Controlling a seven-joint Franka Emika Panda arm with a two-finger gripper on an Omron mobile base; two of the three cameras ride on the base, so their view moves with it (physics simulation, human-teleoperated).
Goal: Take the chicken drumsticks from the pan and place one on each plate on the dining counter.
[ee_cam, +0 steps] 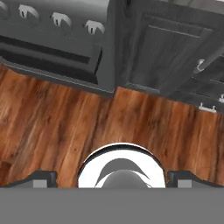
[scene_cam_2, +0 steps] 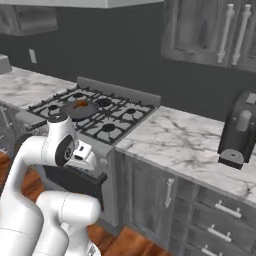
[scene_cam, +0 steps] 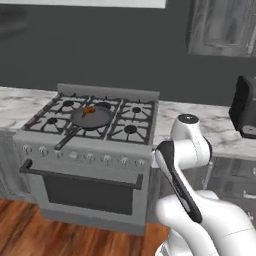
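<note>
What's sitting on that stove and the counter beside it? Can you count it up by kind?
Pan: 1
Chicken drumsticks, orange-brown in the pan, too blurred to separate: at least 1
Dark coffee machine: 1
Total: at least 3

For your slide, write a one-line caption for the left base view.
Pan holding drumsticks waits on the stove; the arm is folded low.

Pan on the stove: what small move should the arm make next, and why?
Probably raise the open gripper and swing it toward the pan. It hangs low, facing the wood floor, while the chicken drumsticks lie in the pan on the stove.
</note>
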